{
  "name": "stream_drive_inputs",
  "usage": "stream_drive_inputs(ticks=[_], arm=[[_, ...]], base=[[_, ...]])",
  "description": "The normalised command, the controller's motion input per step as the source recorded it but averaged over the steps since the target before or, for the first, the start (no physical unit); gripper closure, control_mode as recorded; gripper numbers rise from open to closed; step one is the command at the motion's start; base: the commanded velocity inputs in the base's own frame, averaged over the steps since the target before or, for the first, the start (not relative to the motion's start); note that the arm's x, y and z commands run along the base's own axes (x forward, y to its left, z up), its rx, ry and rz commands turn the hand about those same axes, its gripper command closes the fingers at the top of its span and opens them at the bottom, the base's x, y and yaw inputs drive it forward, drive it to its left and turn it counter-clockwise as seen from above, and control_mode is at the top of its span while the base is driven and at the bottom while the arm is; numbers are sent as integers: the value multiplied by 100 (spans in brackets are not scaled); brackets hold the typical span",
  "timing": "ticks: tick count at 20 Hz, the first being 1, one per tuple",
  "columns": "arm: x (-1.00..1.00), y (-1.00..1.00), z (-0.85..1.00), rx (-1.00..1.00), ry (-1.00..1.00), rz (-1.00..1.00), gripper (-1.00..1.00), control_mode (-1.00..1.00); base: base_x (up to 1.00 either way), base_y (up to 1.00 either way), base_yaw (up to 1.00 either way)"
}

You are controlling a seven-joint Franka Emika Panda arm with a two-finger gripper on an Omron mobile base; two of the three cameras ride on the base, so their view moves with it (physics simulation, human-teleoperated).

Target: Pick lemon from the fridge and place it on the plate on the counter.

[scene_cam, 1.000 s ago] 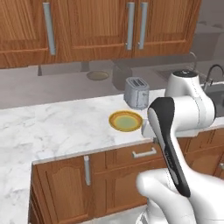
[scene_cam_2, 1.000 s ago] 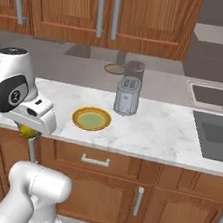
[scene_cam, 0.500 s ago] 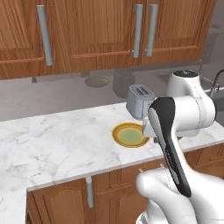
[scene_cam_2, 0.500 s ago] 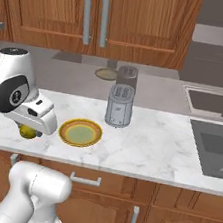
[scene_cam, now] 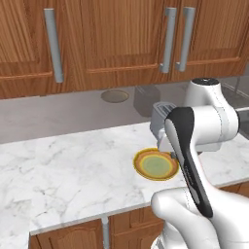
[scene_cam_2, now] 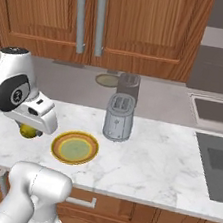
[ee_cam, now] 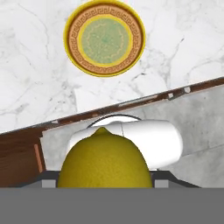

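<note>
Lemon point(ee_cam: 105, 159) riding in my gripper point(scene_cam_2: 28, 130), closing on the plate point(ee_cam: 105, 38).

I am holding the fruit pinched between the fingers, hanging above the front edge of the counter point(scene_cam: 63, 170), just short of the plate. Over the last second my base has been rolling closer, so plate and toaster point(scene_cam_2: 118, 117) are looming larger and lower in both base views. I am judging transport nearly over: next I need to reach forward, lower, release.
</note>
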Motion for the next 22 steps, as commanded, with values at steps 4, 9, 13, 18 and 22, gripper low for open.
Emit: stream_drive_inputs(ticks=[4,9,13,18,22], arm=[[14,-9,-11,1,0,4,100,-100],[65,-42,-53,2,2,20,100,-100],[76,-36,-65,1,1,16,100,-100],[69,-10,-69,0,0,10,100,-100],[68,0,-78,0,1,5,100,-100]], base=[[37,-23,11],[0,0,0],[0,0,0],[0,0,0],[0,0,0]])
